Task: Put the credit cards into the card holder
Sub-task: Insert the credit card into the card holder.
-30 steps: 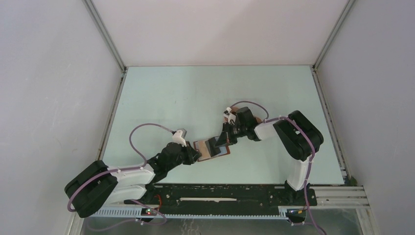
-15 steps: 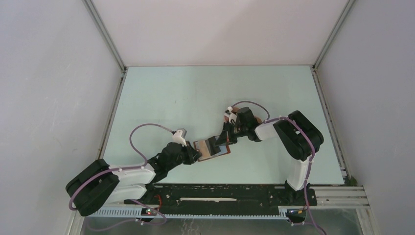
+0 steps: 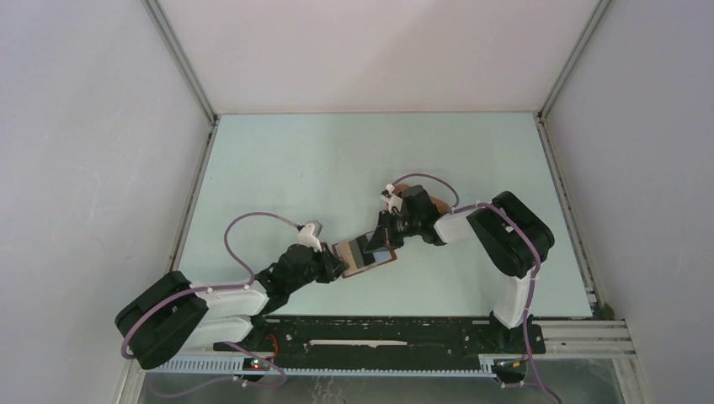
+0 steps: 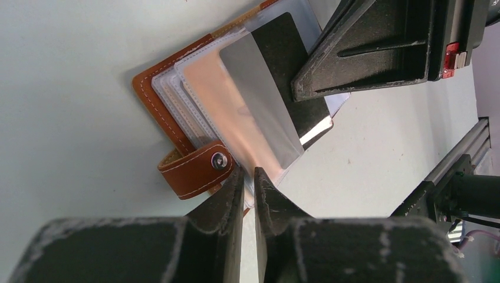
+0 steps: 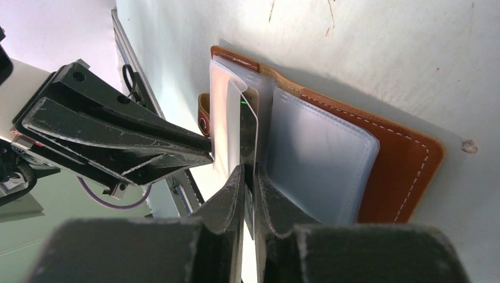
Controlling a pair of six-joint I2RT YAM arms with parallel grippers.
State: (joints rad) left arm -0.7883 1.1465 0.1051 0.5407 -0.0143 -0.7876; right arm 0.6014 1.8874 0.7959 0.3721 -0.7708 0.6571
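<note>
Card-loading step: the right fingers pinch a black card partway into the open wallet on the desk. The left fingers seemingly clamp its pocket edge. Next, push straight in.

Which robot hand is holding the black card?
The right gripper: it pinches the black card over the card holder. The left gripper instead pinches the card holder's edge beside the snap tab.
</note>
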